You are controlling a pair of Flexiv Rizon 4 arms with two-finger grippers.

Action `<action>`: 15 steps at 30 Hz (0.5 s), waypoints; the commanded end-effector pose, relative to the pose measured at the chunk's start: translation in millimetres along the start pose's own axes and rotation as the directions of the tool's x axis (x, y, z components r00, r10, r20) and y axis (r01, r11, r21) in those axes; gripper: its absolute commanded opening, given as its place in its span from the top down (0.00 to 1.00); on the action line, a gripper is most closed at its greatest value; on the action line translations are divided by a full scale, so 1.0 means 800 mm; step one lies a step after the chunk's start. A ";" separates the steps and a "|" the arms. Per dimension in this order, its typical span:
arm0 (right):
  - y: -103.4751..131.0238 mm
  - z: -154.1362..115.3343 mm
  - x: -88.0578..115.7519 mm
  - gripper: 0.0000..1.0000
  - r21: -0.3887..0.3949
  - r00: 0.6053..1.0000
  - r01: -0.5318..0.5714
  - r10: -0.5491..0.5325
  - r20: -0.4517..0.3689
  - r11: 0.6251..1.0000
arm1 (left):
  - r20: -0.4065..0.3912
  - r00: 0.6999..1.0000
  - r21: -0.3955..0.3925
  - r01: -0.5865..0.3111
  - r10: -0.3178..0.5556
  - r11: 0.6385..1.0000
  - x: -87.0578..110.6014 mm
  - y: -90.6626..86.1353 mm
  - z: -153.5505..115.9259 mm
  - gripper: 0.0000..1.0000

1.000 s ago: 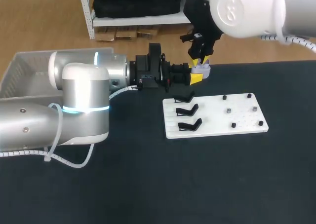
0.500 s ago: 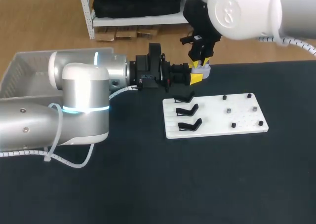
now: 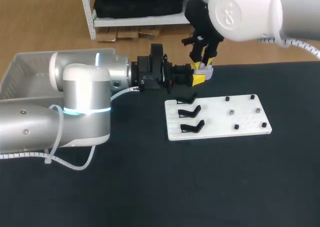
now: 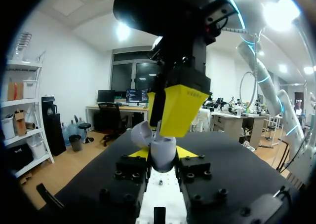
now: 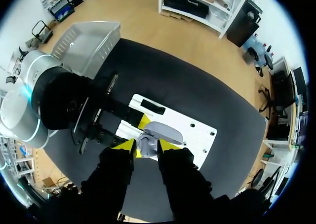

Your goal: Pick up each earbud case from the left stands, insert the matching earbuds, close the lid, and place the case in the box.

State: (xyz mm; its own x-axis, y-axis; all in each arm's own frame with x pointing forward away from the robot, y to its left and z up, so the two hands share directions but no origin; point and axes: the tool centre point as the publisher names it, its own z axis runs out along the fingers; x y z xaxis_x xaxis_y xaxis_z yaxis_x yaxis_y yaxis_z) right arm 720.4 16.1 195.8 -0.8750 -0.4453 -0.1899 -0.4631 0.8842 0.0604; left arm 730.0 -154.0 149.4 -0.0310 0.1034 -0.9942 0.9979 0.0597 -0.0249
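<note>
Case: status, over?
Left claw shut on case, lid open. Right claw at it from above. Nothing else touching it.

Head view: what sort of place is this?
Probably a robot lab test bench: a left arm and right arm meet over a dark table, the left gripper holding an earbud case, beside a white board with black stands and a grey box.
</note>
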 end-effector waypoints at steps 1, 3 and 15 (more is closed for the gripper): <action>-0.001 -0.001 0.002 0.69 0.003 1.000 0.000 0.000 0.002 1.000 | 0.004 1.000 -0.001 -0.002 0.002 1.000 0.001 0.000 0.000 1.00; -0.002 -0.002 0.002 0.70 0.007 1.000 0.000 0.000 0.005 1.000 | 0.004 1.000 -0.001 -0.002 0.002 1.000 0.001 0.000 0.000 1.00; -0.013 -0.033 -0.025 0.67 -0.017 0.992 -0.069 0.070 0.106 0.998 | 0.004 1.000 -0.001 -0.002 0.002 1.000 0.001 0.000 0.000 1.00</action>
State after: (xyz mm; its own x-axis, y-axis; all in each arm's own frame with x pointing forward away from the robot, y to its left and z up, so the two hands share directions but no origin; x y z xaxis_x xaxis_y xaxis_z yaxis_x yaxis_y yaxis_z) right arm 736.0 16.1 228.8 -0.8830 -0.3817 -0.2733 -0.4175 0.9047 0.0854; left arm 730.1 -153.9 149.7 -0.0307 0.1034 -0.9942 0.9979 0.0598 -0.0246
